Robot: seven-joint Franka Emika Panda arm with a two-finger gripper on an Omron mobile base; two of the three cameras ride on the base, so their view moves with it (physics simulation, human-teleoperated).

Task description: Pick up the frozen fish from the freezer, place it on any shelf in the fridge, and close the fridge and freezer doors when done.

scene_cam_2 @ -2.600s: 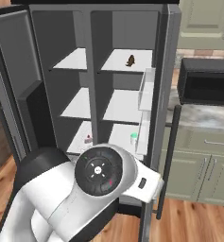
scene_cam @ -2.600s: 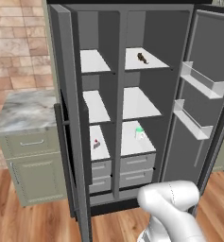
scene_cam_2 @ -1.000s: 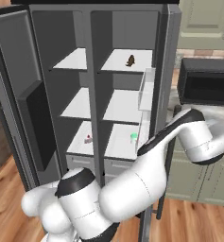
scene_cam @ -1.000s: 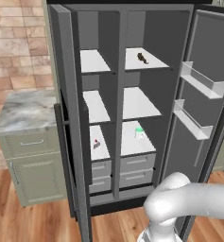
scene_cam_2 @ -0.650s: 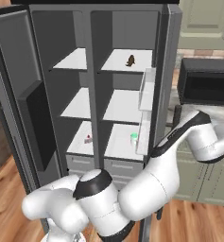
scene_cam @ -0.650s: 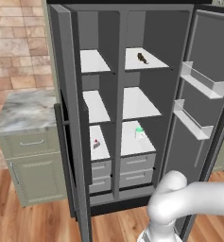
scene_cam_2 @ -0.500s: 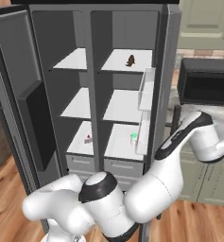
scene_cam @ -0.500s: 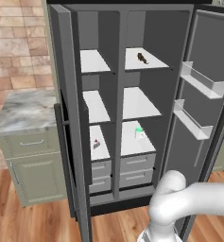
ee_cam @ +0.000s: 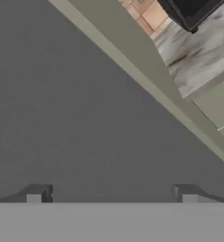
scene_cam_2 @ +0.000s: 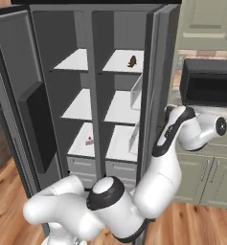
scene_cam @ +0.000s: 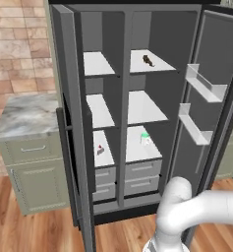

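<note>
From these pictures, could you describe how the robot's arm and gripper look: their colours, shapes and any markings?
The arm is glossy white, built of thick rounded tubular segments with bulbous elbows. Dark grey to black bands sit at the joints, and one joint ends in a dark round cap with a pale centre. The gripper shows two small dark grey, blocky finger tips. No cables or markings are visible.

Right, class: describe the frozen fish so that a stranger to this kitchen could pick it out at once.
Find the tall dark grey unit standing with both doors open. In its wider right half, look at the top white shelf. The frozen fish is the tiny dark brown lump lying there alone; the green-capped bottle and the red-and-white item sit two shelves lower.
</note>
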